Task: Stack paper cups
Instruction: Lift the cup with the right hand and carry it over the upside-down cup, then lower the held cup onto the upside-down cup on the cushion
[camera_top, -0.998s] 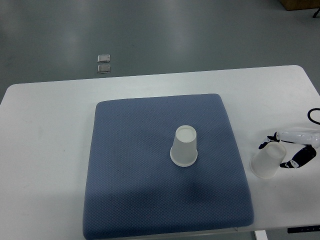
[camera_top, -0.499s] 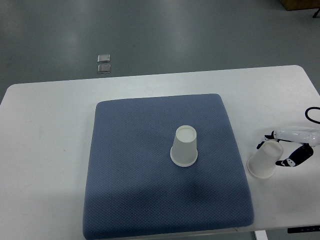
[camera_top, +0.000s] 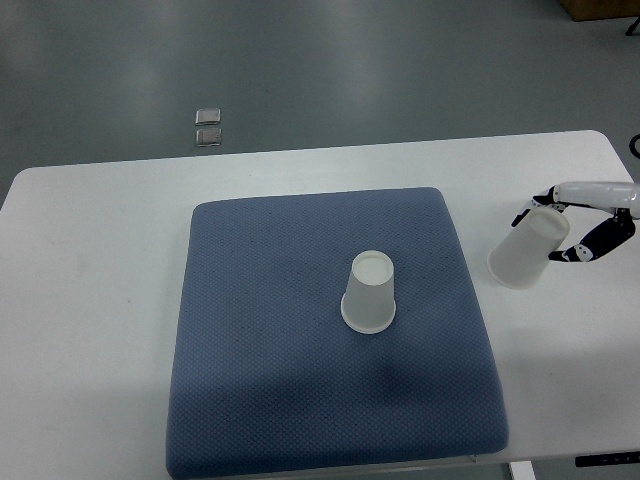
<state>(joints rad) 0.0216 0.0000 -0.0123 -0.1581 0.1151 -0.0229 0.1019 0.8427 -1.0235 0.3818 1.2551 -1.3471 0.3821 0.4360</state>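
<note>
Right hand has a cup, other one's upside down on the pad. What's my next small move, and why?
Probably carry the held cup left toward the upside-down cup on the blue pad. The right hand grips it tilted, mouth toward the pad, well off to the side.

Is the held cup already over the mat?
No, the right hand holds the cup tilted beside the mat, over bare table.

White cups (camera_top: 369, 293), a dotted blue mat (camera_top: 280, 330), white table (camera_top: 90, 300), grey floor (camera_top: 350, 70).
</note>
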